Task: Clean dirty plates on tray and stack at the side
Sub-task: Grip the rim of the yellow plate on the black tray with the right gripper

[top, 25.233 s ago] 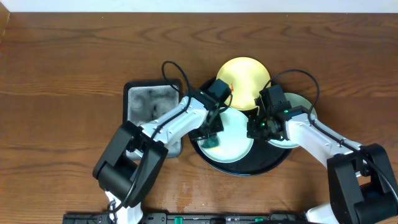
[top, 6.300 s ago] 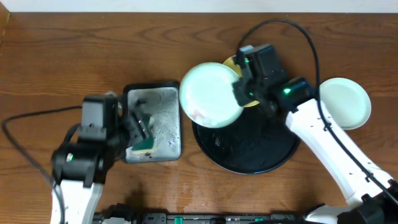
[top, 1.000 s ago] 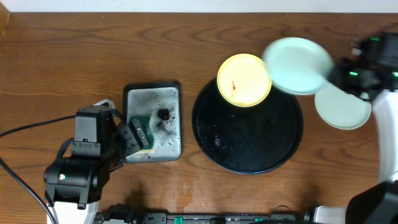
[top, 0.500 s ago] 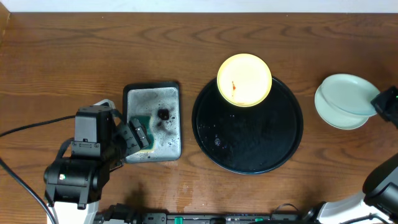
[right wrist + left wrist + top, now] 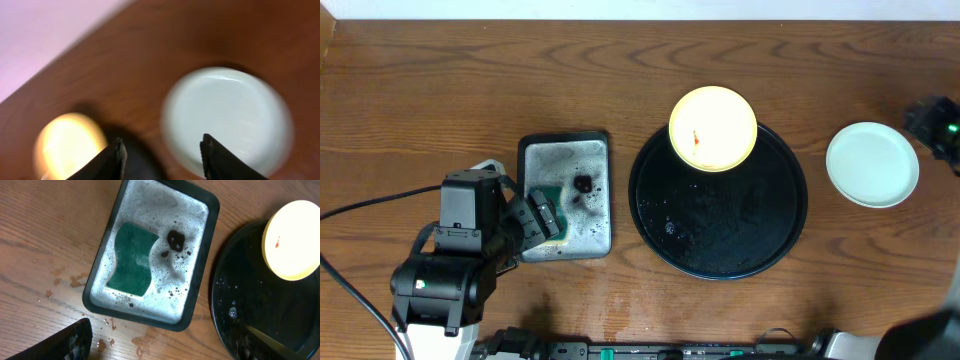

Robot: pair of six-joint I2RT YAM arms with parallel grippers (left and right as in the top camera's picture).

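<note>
Right claw [image 5: 162, 147] stands parted and empty above the mint plate [image 5: 227, 117], which lies on the counter [image 5: 440, 90] right of the tray [image 5: 720, 235]. Left claw [image 5: 165, 347], wide open, holds nothing; only its camera shows the sponge [image 5: 131, 257] clearly. Overhead, the yellow plate [image 5: 712, 128] sits at the tray's far rim.

The overhead camera looks straight down on the whole table [image 5: 420, 80]. The left wrist view hangs close over the basin [image 5: 137, 318], with the tray [image 5: 225, 305] at 3 o'clock. The right wrist view, blurred, looks down on the pale mint plate [image 5: 227, 120]. All three views catch the yellow plate [image 5: 712, 128].
</note>
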